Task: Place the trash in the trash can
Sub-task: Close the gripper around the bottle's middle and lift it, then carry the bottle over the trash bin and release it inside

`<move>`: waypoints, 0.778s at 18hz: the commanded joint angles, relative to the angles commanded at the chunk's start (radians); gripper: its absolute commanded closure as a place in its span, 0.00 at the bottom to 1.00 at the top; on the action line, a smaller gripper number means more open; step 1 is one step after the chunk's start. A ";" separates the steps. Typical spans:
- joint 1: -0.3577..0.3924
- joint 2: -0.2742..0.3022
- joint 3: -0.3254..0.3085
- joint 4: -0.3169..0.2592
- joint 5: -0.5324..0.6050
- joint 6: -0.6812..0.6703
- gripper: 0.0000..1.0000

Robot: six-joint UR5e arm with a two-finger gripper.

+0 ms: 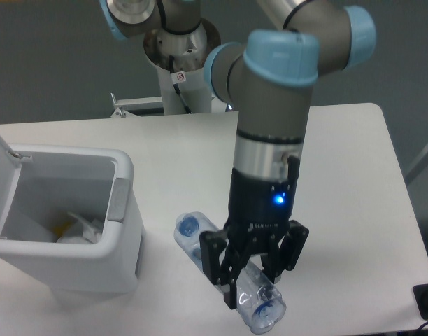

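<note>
Your claw (250,280) is clenched around the crushed plastic bottle (224,269), with a black finger on each side of its clear body. You see the bottle tilted, its blue neck toward the trash can (67,238) and its base toward the front edge of the white surface (354,175). You find the trash can at the left edge, lid open, with white trash inside.

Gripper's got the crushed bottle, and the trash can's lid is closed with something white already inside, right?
Not quite: the trash can is open, with its lid swung up at the left, as the camera view shows. The rest holds: the gripper grips the crushed bottle, and something white lies inside.
</note>
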 joint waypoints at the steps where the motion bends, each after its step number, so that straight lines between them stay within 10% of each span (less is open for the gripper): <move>1: 0.002 0.009 -0.002 0.000 -0.026 0.000 0.48; 14: -0.187 0.078 -0.103 0.005 -0.112 0.139 0.48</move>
